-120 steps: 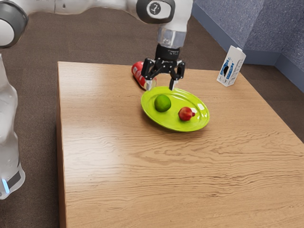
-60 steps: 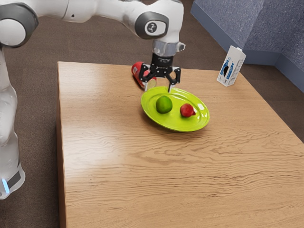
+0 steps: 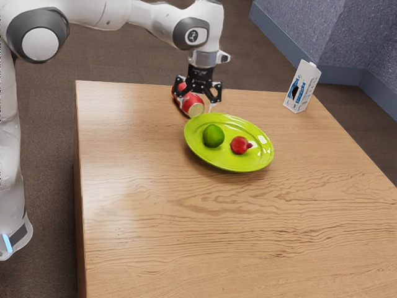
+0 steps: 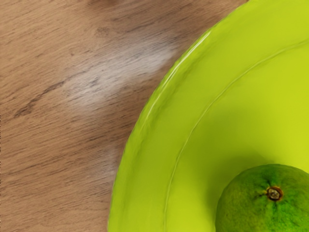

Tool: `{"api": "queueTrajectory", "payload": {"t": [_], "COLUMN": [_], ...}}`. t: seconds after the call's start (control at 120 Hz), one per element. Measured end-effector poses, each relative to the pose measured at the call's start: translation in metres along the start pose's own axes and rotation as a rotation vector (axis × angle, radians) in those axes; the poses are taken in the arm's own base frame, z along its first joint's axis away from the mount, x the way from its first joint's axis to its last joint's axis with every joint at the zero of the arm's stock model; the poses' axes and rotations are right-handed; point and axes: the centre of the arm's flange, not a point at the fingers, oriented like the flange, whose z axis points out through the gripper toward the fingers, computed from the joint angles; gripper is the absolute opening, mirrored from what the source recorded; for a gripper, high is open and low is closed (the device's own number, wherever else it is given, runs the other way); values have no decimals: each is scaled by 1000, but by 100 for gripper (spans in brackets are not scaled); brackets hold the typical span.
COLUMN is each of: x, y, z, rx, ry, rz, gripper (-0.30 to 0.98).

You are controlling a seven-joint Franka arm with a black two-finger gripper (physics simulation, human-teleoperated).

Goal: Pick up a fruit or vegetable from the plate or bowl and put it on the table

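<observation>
Green lime [image 3: 213,136] and red pomegranate [image 3: 240,145]: both rest on the lime-green plate [image 3: 226,160], below the gripper [image 3: 197,107] and beyond it from the arm's base. The pomegranate is farther from the gripper than the lime.

Change of state: the gripper has shifted back toward the exterior view's left, away from the pomegranate. The plate keeps its position on the desk [image 3: 155,217]. Both fruits shift slightly on the plate over the same interval, and the pomegranate's crown points in a slightly different direction. Neither fruit has left the plate. Consequence: the task appears to remain at the approach stage, and the grasp position probably requires correction.

Gripper condition: the fingers stand wide apart, with no fruit between them. The gripper holds nothing. In the exterior view, the red can [image 3: 193,105] lies on its side behind the fingers; contact with it cannot be determined. The carton [image 3: 302,87] stands upright, well beyond the gripper.

Next operation: select one fruit, centre the gripper above it, then lower. The lime is the nearer candidate. Caution: both fruits are round and may roll if one finger makes contact first. A low approach may also strike the plate rim.
</observation>
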Motion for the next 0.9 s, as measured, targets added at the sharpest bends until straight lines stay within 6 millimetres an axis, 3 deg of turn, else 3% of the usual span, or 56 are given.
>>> {"api": "queueTrajectory", "payload": {"t": [0.183, 0.308, 0.425, 0.717, 0.792, 0.85, 0.9], "x": [20, 16, -8, -89, -98, -106, -116], "y": [-9, -1, 20, 74, 84, 79, 59], "z": [2, 3, 5, 20, 7, -9, -20], "rx": [-26, -40, -48, -55, -77, -101, -114], "ry": [9, 21, 20, -10, 8, 17, 17], "rz": [47, 109, 197, 419, 449, 461, 468], "gripper": [69, 69, 69, 69, 69, 69, 68]}}
